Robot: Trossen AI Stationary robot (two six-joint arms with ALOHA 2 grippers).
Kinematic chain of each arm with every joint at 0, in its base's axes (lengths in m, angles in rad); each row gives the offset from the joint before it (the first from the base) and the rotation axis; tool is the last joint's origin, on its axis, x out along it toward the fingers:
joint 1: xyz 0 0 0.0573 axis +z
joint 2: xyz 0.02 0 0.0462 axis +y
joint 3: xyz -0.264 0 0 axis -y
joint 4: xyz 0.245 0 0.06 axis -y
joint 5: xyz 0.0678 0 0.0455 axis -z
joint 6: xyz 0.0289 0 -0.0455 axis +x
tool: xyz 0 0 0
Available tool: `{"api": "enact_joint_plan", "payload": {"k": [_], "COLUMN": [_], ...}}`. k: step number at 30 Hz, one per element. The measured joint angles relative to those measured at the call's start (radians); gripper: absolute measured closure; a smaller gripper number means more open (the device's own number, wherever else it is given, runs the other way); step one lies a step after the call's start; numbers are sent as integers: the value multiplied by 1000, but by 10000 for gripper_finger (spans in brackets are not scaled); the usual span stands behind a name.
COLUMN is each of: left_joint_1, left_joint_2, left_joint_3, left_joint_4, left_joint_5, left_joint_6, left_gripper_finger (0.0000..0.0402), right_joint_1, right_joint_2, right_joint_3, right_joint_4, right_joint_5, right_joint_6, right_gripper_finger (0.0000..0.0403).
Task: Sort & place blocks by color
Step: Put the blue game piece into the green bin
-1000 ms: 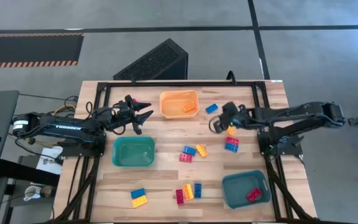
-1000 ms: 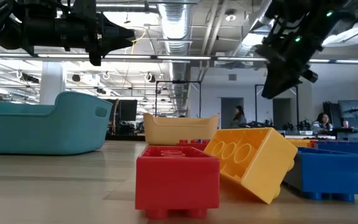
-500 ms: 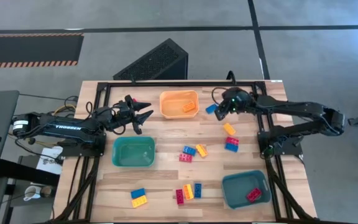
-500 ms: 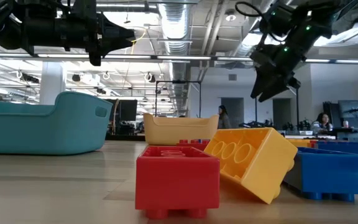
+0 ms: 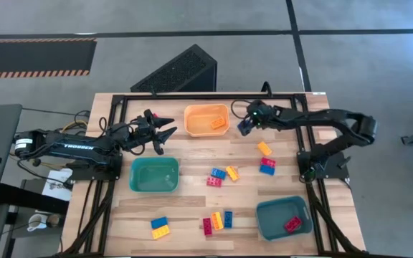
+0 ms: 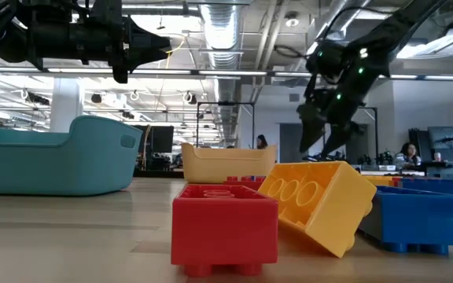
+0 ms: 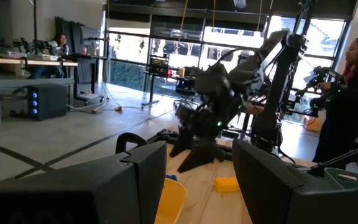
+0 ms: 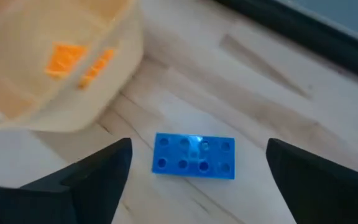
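Observation:
A blue block lies flat, studs up, on the wooden table just right of the orange bin. My right gripper hangs over it, slanting down, open wide, with one finger on either side of the block and touching nothing. A yellow block lies on the table behind it, toward the near edge. My left gripper hovers open, with nothing in it, left of the orange bin, pointing about level. More red, yellow and blue blocks lie at mid-table and near the front edge.
The orange bin holds one orange-yellow block. A teal bin stands at the left. Another teal bin, at the front right, holds a red block. A red and blue pair lies by the right arm's base.
My right gripper has swung from beside the yellow block toward the table's far edge and left, sinking over the blue block by the orange bin, and has opened wide. The yellow block stays on the table. My left arm has kept still.

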Motion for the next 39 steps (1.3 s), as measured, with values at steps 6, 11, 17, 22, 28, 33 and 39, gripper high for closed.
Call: {"api": "enact_joint_plan", "payload": {"k": [6, 11, 17, 22, 28, 33, 39], "left_joint_1": [0, 0, 0, 0, 0, 0, 0], "left_joint_2": [0, 0, 0, 0, 0, 0, 0], "left_joint_3": [0, 0, 0, 0, 0, 0, 0], "left_joint_4": [-4, -4, -4, -11, -23, -24, -28], "left_joint_5": [0, 0, 0, 0, 0, -2, -3], "left_joint_6": [0, 0, 0, 1, 19, 19, 19], "left_gripper_finger": [233, 233, 233, 233, 233, 233, 233], "right_joint_1": [-12, -12, -17, -18, -18, -24, 17], "right_joint_2": [100, 165, 265, 321, 336, 312, 195], "right_joint_3": [47, 100, 158, 177, 179, 177, 173], "right_joint_4": [-22, -20, -85, -105, -119, -172, -256], "right_joint_5": [0, 1, 1, -1, -22, -44, -60], "right_joint_6": [0, -9, -21, -16, 31, 62, 86], "right_gripper_finger": [15, 5, 4, 4, 13, 55, 110]}}
